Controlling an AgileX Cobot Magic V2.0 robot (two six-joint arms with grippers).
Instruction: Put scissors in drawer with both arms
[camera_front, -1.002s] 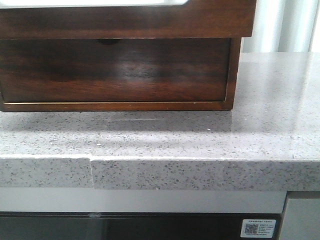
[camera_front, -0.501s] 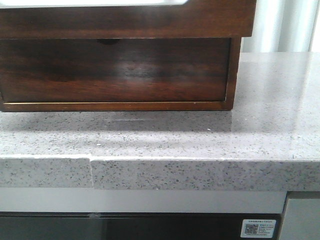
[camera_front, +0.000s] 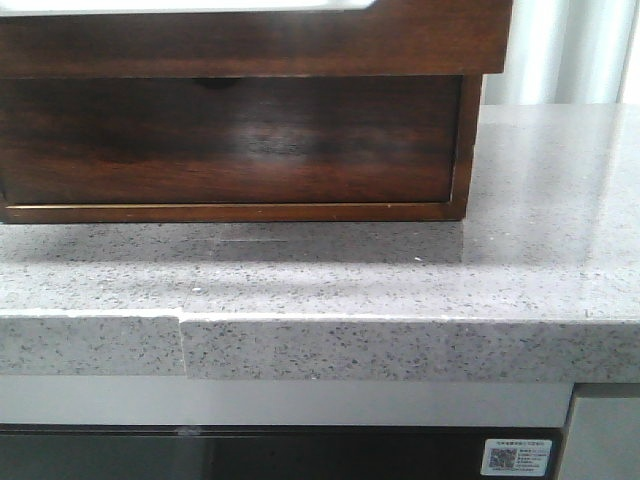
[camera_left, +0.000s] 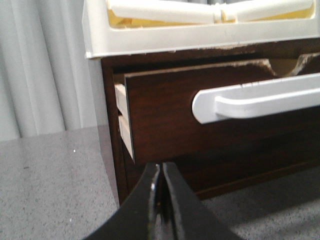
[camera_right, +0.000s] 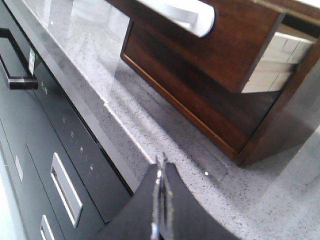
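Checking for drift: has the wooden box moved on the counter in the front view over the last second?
No. The wooden box's bottom edge meets the speckled counter at the same line, and its right corner sits at the same spot.

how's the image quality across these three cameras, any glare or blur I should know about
Front view: sharp, with a soft glare patch on the drawer front and a shadow under it on the countertop. Left wrist view: slightly soft; the shut left hand is a dark blur. Right wrist view: the right hand blurs, countertop reflects light.
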